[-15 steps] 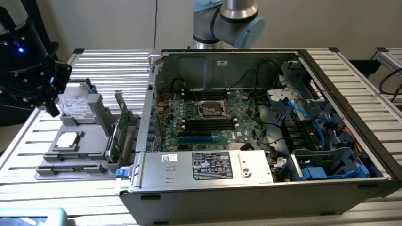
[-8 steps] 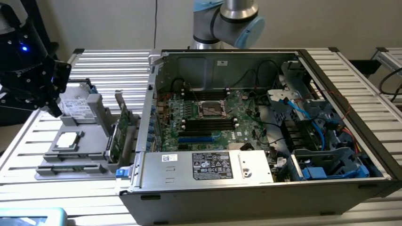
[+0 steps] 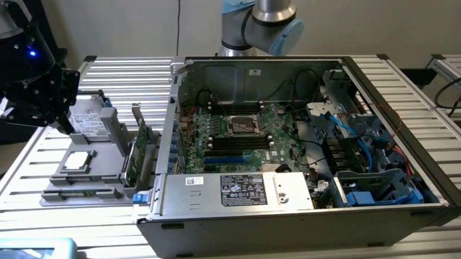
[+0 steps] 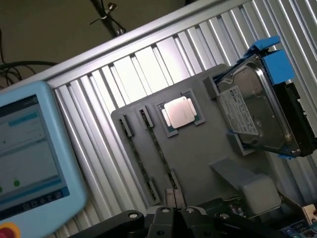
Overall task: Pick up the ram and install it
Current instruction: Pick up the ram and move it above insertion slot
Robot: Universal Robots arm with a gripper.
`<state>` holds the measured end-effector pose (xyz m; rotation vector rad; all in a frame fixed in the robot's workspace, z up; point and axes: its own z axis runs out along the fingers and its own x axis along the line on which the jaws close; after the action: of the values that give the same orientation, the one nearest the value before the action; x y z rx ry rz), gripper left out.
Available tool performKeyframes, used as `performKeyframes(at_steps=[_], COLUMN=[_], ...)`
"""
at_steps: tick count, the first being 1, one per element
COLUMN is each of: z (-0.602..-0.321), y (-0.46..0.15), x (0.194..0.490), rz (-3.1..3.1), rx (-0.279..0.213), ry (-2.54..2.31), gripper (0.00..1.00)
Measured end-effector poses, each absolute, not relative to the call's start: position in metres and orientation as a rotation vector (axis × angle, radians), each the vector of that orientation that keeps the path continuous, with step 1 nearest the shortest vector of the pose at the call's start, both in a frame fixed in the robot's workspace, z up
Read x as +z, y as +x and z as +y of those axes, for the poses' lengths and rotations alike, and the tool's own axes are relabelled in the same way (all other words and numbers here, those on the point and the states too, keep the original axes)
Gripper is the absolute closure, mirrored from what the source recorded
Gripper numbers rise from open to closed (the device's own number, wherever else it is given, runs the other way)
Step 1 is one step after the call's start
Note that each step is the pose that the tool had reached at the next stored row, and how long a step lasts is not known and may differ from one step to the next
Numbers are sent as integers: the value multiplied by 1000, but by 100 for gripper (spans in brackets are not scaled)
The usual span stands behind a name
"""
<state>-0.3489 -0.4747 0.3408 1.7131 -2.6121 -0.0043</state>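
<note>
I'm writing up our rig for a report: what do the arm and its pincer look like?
The arm is a silver-grey tube with rounded light-blue joint caps. Its wrist end is a bulky black housing with a small blue light. The pincer has black linkages and short grey tips.

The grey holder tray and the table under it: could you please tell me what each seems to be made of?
The grey holder tray looks like matte plastic, possibly 3D-printed: flat, dull, even grey with moulded pockets. The table looks like bare aluminium: ribbed slats with bright metallic glare.
</note>
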Motion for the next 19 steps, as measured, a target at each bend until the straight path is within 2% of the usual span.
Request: performKeyframes(at_steps=[5,12,19], z=[-475,-475,-475], y=[-349,-349,-349], x=[341,340,340], rz=[-2539,-2443,-2314], rx=[-4,-46,-58], ry=[1833,1990,2143], gripper=[89,89,89])
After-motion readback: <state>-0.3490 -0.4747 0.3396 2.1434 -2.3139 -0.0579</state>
